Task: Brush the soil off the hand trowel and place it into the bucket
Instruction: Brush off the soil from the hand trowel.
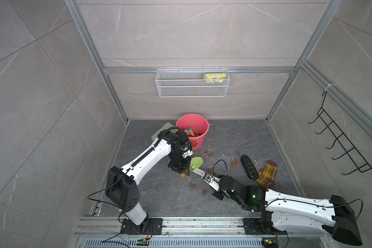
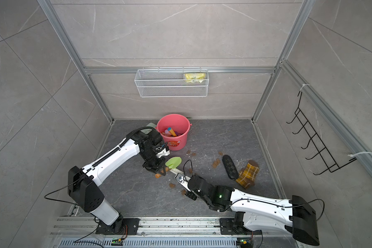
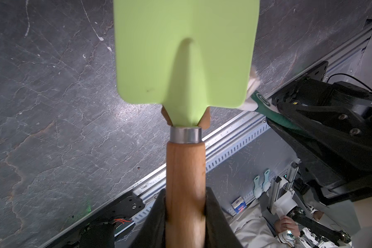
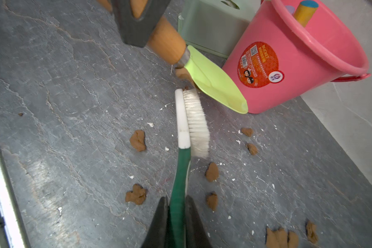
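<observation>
The hand trowel [image 1: 197, 162] has a light green blade [image 3: 185, 53] and a wooden handle, and it hangs just above the floor in front of the bucket [image 1: 203, 138]. My left gripper [image 1: 186, 170] [image 3: 186, 199] is shut on that handle. My right gripper [image 1: 205, 175] [image 4: 177, 201] is shut on the green handle of a white-bristled brush [image 4: 194, 122]. The brush tip meets the blade's near edge [image 4: 213, 81] by the neck. A brown lump [image 4: 183, 74] sits under the neck. Several lumps of soil [image 4: 138, 140] lie scattered on the dark floor. The coral-pink bucket [image 4: 299, 70] stands upright.
A sage-green box [image 1: 161, 131] stands left of the bucket, which holds coloured toys [image 1: 190, 131]. A black oval piece [image 1: 248, 167] and a plaid boot [image 1: 266, 174] lie to the right. A wire basket [image 1: 191, 83] hangs on the back wall and a hook rack [image 1: 341, 139] on the right wall.
</observation>
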Controlling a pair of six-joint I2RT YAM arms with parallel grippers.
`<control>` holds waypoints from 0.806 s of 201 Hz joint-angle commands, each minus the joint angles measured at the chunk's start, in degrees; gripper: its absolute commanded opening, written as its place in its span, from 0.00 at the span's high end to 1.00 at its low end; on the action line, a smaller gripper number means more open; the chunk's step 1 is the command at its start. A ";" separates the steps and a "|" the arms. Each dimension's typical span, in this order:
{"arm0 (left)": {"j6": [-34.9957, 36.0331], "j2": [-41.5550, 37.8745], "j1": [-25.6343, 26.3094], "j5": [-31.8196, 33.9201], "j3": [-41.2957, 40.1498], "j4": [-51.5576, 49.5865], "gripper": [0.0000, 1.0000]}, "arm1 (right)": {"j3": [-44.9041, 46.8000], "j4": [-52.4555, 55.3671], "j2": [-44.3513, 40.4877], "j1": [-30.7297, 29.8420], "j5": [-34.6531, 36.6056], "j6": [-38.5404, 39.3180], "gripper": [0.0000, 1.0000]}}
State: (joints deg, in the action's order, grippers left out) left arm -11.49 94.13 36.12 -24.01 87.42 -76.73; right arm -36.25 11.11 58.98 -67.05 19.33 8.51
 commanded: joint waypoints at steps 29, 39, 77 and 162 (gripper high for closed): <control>0.67 0.13 0.06 2.12 0.91 -1.17 1.00 | -0.41 4.43 -10.28 0.16 -5.71 0.22 1.00; 0.52 0.14 0.13 2.02 0.91 -0.89 1.00 | -1.10 5.40 -10.78 0.16 -6.04 0.58 1.00; 0.46 0.10 0.96 1.71 0.49 -0.65 1.00 | -3.11 5.73 -8.86 0.16 -4.77 0.98 1.00; 0.89 0.36 2.36 0.53 -0.25 -0.36 1.00 | -3.74 -0.94 -0.23 0.16 -4.30 0.78 1.00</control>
State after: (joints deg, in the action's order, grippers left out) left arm -11.35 94.28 38.00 -21.56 87.39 -76.60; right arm -38.39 14.15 57.17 -66.98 14.13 8.99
